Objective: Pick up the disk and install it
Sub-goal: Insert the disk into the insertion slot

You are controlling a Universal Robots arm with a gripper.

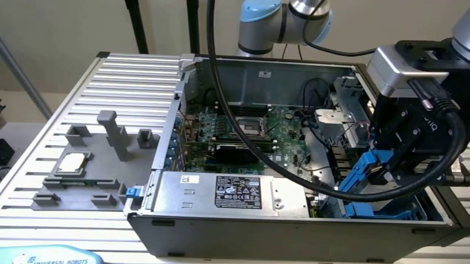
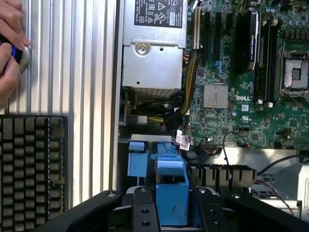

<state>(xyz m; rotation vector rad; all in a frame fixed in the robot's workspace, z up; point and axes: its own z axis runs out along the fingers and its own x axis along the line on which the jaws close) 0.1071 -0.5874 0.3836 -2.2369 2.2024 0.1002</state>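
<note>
The slatted metal table (image 1: 110, 82) carries the open computer case (image 1: 279, 69). Inside it lie the grey power supply (image 1: 235, 192) along the near wall and the green motherboard (image 1: 242, 129) behind it.

At the exterior view's right, the black gripper (image 1: 378, 168) hangs over the case's corner. Its fingers are clamped on the disk (image 1: 365, 168) by its blue carrier, which the wrist view shows pinched between them (image 2: 171, 188). The disk sits tilted just above the blue drive bay (image 1: 382, 210) and is not yet seated.

Your main risk, as I judge it, is that tilt. A carrier entering off-square would likely bind on the bay's rails, and pushing on could slip it in the grip or crack the plastic.

Watch the thick black cable (image 1: 353, 193) too. It loops low across the case beside the bay and could catch on the case wall.

Thin loose wires (image 2: 236, 137) lie near the bay and could be pinched.

A person's hand (image 2: 8, 48) rests on the table, so keep it clear.
</note>
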